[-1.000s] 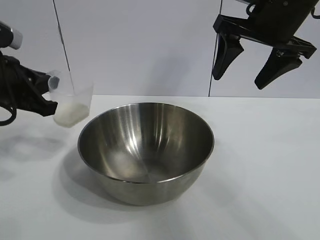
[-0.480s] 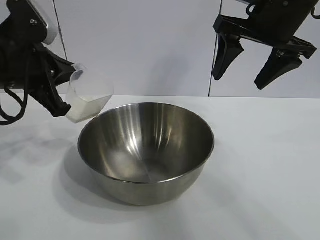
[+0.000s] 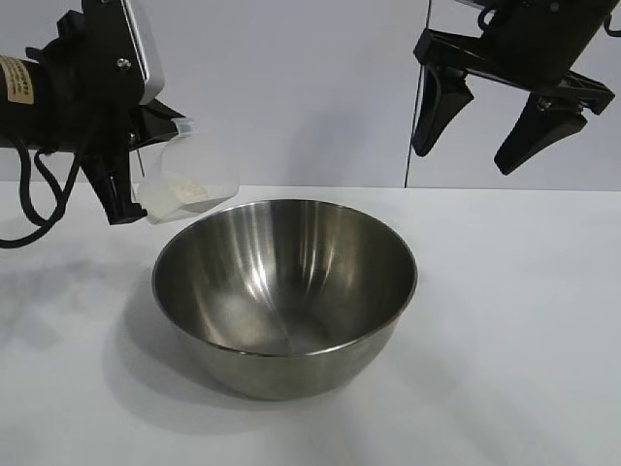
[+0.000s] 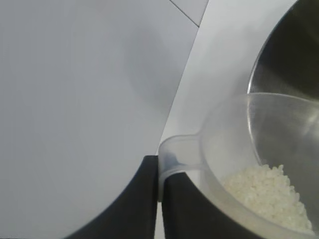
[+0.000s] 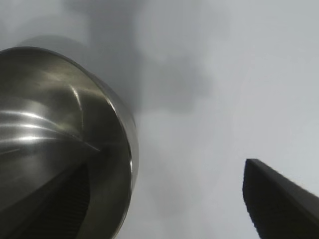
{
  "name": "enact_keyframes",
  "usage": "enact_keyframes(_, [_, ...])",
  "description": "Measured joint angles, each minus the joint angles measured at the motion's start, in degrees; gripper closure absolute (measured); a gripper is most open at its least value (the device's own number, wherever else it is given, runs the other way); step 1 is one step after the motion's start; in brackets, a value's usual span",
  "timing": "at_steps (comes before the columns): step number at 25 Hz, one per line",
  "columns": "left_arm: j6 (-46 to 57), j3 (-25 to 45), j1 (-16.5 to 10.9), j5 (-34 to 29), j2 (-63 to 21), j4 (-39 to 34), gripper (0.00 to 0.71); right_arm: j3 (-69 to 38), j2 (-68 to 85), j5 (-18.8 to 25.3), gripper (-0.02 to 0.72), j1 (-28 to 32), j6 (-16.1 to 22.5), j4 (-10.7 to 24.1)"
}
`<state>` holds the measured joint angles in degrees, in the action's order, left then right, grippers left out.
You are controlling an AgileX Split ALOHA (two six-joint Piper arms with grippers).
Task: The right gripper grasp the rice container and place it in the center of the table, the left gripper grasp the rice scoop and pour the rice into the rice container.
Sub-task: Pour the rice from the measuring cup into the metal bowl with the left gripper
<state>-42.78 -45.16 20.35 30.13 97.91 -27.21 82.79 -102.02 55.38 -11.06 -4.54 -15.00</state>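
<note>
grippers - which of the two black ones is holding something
The left gripper, on the arm with the yellow label: it is shut on the rice scoop, tilted above the rice container's rim. The right gripper hangs open and empty, at about the same height.

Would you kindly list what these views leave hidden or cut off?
- Exterior view: the left gripper has its arm cut by the left edge.
- Right wrist view: the rice container is cropped; the right gripper shows only fingertips.
</note>
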Motion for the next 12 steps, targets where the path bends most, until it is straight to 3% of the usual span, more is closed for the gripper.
enact_keyframes(8, [-5.3, -2.3, 4.2, -1.3, 0.0, -0.1, 0.701, 0.0, 0.0, 0.0, 0.126, 0.0, 0.0, 0.0])
enact_keyframes(12, [-9.5, -3.6, 4.8, -3.3, 0.0, -0.1, 0.701, 0.0, 0.0, 0.0, 0.126, 0.0, 0.0, 0.0])
